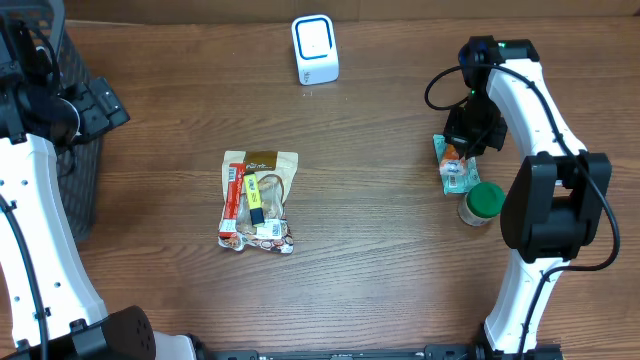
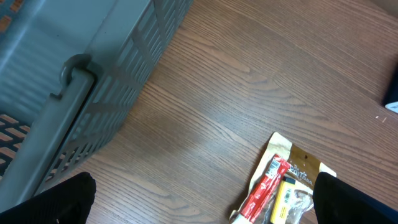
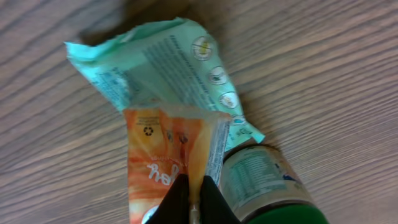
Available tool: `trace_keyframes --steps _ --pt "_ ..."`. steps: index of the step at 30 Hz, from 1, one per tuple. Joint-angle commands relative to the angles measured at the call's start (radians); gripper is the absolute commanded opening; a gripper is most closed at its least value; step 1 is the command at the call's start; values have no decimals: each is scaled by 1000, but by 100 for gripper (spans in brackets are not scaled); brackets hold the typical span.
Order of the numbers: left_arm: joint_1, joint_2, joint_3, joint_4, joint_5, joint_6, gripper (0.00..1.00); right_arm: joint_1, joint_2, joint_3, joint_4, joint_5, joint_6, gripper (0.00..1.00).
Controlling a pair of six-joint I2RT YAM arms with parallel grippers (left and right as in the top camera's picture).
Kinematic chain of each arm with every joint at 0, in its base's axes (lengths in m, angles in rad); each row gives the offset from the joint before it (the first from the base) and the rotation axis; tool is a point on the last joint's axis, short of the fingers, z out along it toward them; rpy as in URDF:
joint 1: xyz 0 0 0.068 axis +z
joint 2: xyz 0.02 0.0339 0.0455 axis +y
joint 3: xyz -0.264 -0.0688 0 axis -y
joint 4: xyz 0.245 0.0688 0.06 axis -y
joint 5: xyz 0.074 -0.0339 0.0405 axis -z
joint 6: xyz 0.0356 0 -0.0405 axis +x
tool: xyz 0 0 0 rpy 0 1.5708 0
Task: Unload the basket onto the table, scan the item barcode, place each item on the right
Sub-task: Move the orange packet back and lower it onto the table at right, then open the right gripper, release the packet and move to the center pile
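Pouch lies on the counter at the right, touching a jar and well apart from the scanner. The right tool is clenched on its orange part; the left tool hangs released. The step in hand looks like releasing the pouch; next, drawing the right arm away and leaving the pouch on the counter.

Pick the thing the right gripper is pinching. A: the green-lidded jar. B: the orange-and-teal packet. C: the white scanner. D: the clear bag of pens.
B: the right wrist view shows the right gripper closed on the edge of the orange-and-teal packet; the green-lidded jar sits beside it, not gripped.
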Motion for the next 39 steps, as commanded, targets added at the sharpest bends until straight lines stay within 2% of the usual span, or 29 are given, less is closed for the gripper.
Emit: trace_keyframes --steps 1,7,17,24,30,39 --pt "2 -4 17 0 4 8 100 0 -1 -8 5 14 6 11" --pt "2 -4 17 0 3 8 100 0 -1 -8 11 14 6 34" --pt "2 -4 17 0 3 8 100 2 -1 -8 39 12 3 36" --pt "2 -4 17 0 3 8 100 43 -1 -8 107 -85 2 36" --pt "2 -4 17 0 4 8 100 134 -1 -8 182 -108 3 34" --pt "2 -4 17 0 4 8 100 368 -1 -8 293 -215 4 35"
